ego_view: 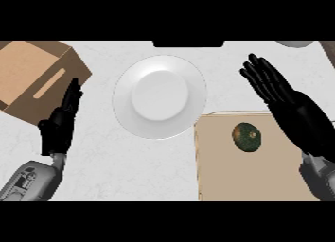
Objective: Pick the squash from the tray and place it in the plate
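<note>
Green squash [247,137] lies on a tan tray [258,179] just beside the white plate's [160,97] near right edge. Left hand [58,127] and right hand [295,108] flank the plate, fingers straight, holding nothing.

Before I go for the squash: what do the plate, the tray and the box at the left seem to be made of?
The plate looks like glazed ceramic: smooth white with soft shading at the rim. The tray is flat matte beige, perhaps wood or plastic; I cannot tell which. The box looks like cardboard: plain brown, with a cut handle slot.
</note>
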### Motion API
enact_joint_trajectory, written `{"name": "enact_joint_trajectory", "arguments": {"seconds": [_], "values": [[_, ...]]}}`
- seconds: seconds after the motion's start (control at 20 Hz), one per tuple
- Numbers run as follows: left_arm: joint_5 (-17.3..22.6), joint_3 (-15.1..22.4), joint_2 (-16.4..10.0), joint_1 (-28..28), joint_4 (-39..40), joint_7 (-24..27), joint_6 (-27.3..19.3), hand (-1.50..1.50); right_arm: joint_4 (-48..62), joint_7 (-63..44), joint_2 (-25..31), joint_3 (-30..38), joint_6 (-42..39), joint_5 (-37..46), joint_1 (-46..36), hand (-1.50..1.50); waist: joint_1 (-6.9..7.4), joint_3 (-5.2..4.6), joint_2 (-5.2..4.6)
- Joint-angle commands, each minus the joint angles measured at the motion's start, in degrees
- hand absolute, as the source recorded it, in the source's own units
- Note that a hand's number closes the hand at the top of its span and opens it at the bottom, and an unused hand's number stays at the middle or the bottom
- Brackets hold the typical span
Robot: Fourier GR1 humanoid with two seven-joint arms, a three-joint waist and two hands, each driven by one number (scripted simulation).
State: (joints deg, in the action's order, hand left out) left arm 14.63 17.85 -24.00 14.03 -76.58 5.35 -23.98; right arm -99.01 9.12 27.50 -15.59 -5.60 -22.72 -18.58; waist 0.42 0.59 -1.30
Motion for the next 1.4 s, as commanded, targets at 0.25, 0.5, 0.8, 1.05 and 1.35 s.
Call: {"name": "enact_joint_trajectory", "arguments": {"seconds": [0.25,0.5,0.8,1.05,1.35], "values": [[2.21,-0.69,-1.37,2.86,0.59,-6.64,4.68,0.0,19.84,7.63,4.49,1.15,-31.46,-13.2,-6.22,1.5,3.56,-0.24,-0.53],[6.06,-1.95,-1.98,0.4,0.81,-7.12,8.91,0.0,30.11,24.2,3.42,10.31,-22.13,-3.35,-1.18,-1.5,2.3,-0.1,-0.57],[5.57,-0.67,-0.97,-0.21,-2.3,-10.12,8.03,0.0,40.18,42.87,10.62,5.02,-32.67,13.72,-3.81,-1.5,2.51,-0.2,0.41],[6.16,-2.56,-2.25,-1.43,-1.07,-8.84,9.68,0.0,45.06,50.25,11.76,-0.86,-25.76,24.43,-6.76,-1.5,2.98,-0.32,0.41],[5.62,-4.43,-1.85,-0.49,1.81,-8.71,10.29,0.0,49.87,54.69,12.91,-4.21,-23.1,29.06,-11.02,-1.5,1.07,-0.49,0.79]]}}
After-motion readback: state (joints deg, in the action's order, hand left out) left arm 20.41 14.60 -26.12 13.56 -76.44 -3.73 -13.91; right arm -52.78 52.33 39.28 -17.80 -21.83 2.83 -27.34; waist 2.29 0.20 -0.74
